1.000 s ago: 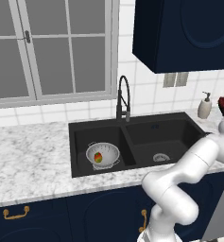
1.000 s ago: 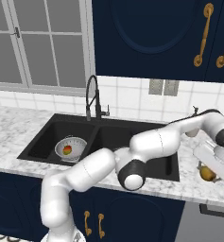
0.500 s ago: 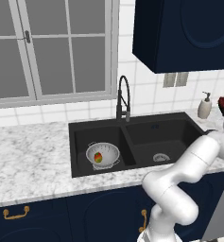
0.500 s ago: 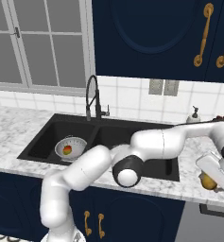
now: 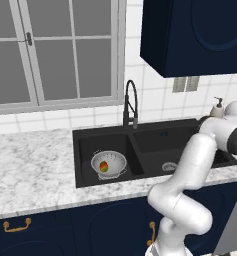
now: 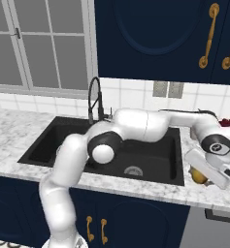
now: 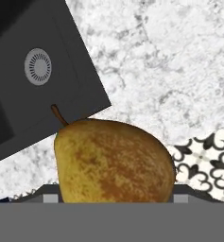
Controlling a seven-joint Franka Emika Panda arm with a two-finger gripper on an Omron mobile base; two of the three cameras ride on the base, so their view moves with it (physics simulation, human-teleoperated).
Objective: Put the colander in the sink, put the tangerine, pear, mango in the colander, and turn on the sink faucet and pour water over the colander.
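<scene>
**Tool over the pear at the tabletop's right end**

The tool (image 6: 214, 175) hangs low past the right rim of the sink (image 6: 53, 135), pointed down at the pear (image 7: 114, 160). In the hand view the yellowish-brown fruit sits right at the base of the tool, stem toward the sink corner, but the finger tips are hidden, so I cannot tell whether the jaws grip it or merely stand apart around it. In the right base view the pear (image 6: 199, 176) shows just under the tool, on or just above the marble tabletop (image 6: 150, 189) near its front edge.

Further out, the colander (image 5: 109, 164) sits in the left basin, with the mango (image 5: 104, 167) inside it. The sink faucet (image 5: 131, 104) stands behind the divider between the basins. A soap pump bottle (image 5: 218, 107) stands at the back right.
</scene>
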